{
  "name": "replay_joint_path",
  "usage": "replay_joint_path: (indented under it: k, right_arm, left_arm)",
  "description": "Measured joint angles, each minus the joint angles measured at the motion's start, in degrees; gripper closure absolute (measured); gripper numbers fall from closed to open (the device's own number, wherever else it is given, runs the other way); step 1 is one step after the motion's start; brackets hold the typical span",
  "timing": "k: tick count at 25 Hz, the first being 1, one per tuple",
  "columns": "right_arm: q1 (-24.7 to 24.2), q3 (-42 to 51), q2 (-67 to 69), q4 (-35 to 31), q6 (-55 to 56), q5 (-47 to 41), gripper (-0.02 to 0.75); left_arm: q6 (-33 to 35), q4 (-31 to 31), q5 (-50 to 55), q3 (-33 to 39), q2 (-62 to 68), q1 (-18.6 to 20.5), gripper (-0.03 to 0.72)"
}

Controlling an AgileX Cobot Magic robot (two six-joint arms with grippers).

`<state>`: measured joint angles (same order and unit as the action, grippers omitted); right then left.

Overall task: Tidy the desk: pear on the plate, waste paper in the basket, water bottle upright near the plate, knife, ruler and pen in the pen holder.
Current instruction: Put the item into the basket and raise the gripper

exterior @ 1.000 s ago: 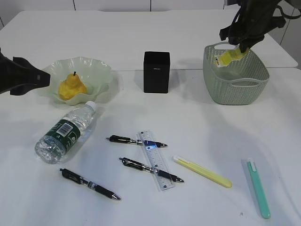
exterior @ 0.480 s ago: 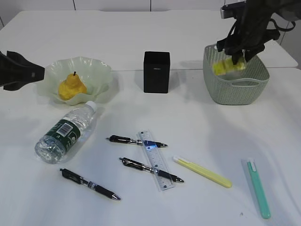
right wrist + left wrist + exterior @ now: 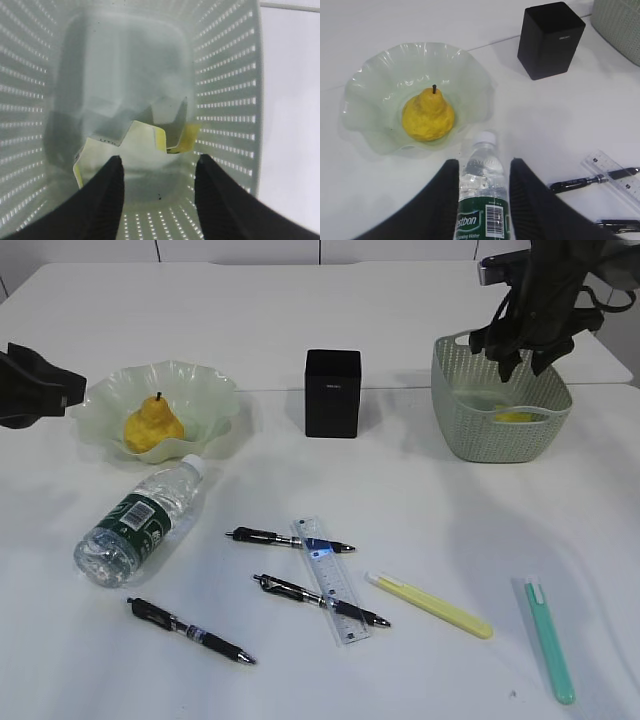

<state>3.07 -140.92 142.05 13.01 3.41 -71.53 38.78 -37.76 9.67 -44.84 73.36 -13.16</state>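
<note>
Waste paper (image 3: 125, 150) inside basket (image 3: 455, 430), right gripper (image 3: 157, 187) above it, fingers spread, empty. Left gripper (image 3: 482, 187) well away from lying water bottle (image 3: 481, 200), fingers apart. Next: reach down, close, stand bottle beside plate (image 3: 360, 90).

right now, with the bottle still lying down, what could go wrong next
The water bottle lies on its side well below the left gripper's open jaws, near the plate; a clumsy grasp could roll it or knock the rim. The ruler lies crossed with two pens, so lifting it may drag them.
</note>
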Motion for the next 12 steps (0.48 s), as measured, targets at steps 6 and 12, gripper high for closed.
replay_joint_path:
  k: [6,12]
  right_arm:
    - [0.00,0.00,0.00,-0.40,0.29,0.00,0.389]
    - [0.00,0.00,-1.05,-0.53,1.33,0.00,0.388]
  left_arm:
    - [0.00,0.37,-2.21,0.00,0.00,0.00,0.449]
    - [0.00,0.37,-4.01,0.00,-0.09,0.00,0.449]
